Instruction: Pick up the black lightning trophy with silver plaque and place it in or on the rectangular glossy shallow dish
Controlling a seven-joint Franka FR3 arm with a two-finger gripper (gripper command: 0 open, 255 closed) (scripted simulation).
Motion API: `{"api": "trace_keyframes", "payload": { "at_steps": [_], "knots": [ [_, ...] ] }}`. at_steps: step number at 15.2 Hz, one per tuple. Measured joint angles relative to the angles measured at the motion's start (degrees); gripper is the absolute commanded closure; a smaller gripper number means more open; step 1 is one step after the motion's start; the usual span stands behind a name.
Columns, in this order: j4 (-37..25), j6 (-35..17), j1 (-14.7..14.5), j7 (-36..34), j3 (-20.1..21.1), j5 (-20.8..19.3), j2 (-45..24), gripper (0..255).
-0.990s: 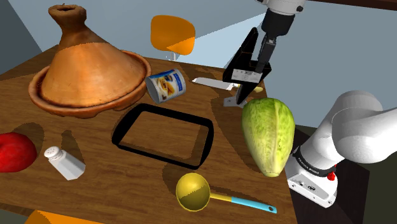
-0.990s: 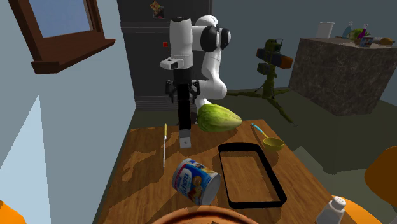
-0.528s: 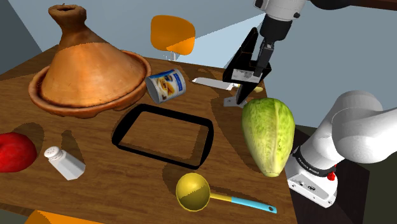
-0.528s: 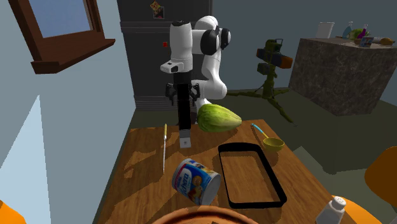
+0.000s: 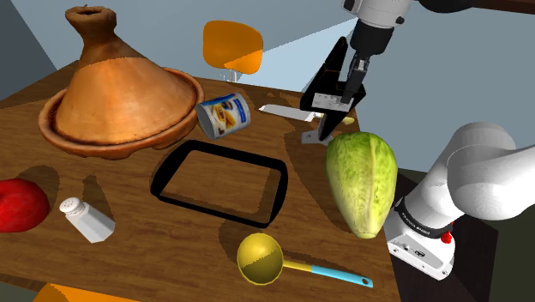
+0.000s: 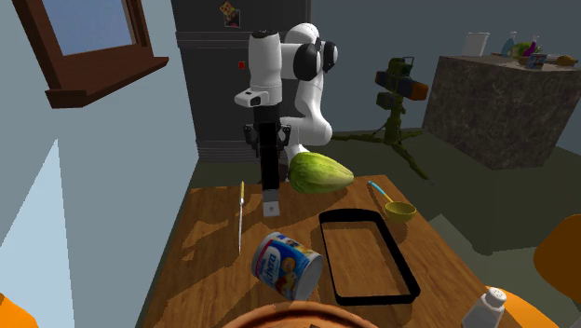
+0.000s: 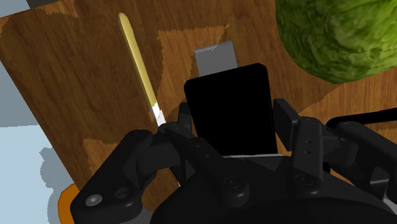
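Observation:
The black lightning trophy (image 5: 327,94) stands upright on its silver plaque base (image 5: 310,137) near the table's far edge, beside a green cabbage. My gripper (image 5: 345,84) comes down on its upper part. In the wrist view the fingers (image 7: 284,119) press against both sides of the trophy's black top (image 7: 230,105), with the silver plaque (image 7: 215,57) below it. In the second exterior view the gripper (image 6: 269,140) clasps the trophy (image 6: 270,175) from above. The black-rimmed rectangular dish (image 5: 163,184) lies flat mid-table, to the shoulder view's left of the trophy.
A green cabbage (image 5: 362,180) lies close beside the trophy. A knife (image 7: 140,60) lies on its other side. A tin can (image 5: 225,114), a large brown tagine (image 5: 116,90), a salt shaker (image 5: 86,219), a red object (image 5: 17,206) and a yellow ladle (image 5: 261,257) surround the dish.
The fingers have closed in from wide open onto the trophy's top. The arm has come down a little and the trophy has stayed in place.

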State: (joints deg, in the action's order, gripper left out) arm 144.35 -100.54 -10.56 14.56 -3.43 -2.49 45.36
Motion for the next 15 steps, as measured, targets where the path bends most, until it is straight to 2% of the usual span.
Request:
{"api": "trace_keyframes", "payload": {
  "at_steps": [7, 15],
  "knots": [
    [-0.8, 0.8, 0.0, 0.0, 0.1, 0.1, -0.1, 255],
    [-7.3, 6.5, -0.1, 0.0, 0.2, 0.2, -0.9, 255]
  ]
}}
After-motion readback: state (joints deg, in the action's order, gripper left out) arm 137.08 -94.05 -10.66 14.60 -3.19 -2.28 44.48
